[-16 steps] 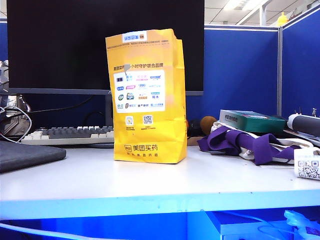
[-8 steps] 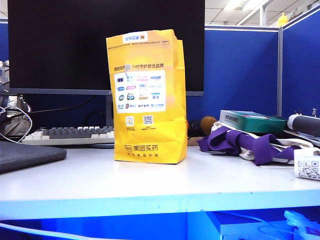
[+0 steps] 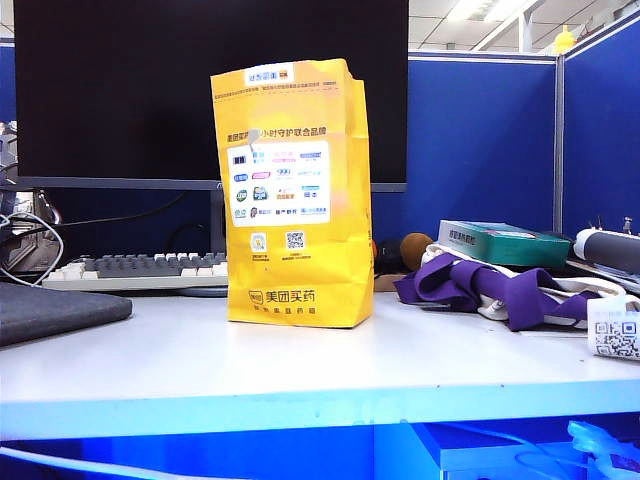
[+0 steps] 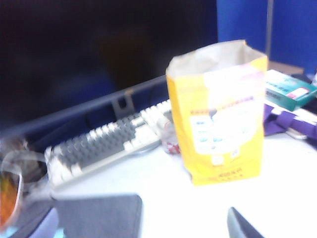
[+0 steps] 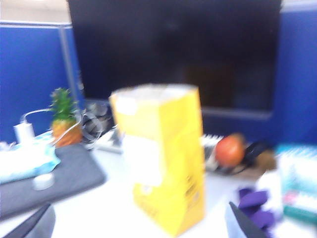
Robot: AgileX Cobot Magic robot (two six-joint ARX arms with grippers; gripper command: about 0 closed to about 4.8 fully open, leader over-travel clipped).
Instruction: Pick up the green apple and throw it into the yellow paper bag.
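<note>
1. On the white table point(image 3: 400, 360), mid-scene, the yellow paper bag point(image 3: 296, 190) stands upright w/ its mouth open upward; the left wrist view shows the pale inside of the rim.
2. The green apple shows in no view. It may be inside the bag or out of frame; we can't tell which.
3. Near the bag: keyboard point(image 3: 150, 268) behind, teal box point(image 3: 505, 241) and purple cloth point(image 3: 490, 285) to the side, a reddish fruit point(image 5: 229, 150) behind it.
4. Left gripper point(image 4: 242, 225): both finger tips visible, nothing in it, jaws wide apart. Right gripper point(image 5: 138, 223): both tips spread wide, empty.
5. Neither arm appears in the exterior view; both hang back from the bag.
6. Our advice: find the apple first, then release right over the mouth w/o knocking the bag.
</note>
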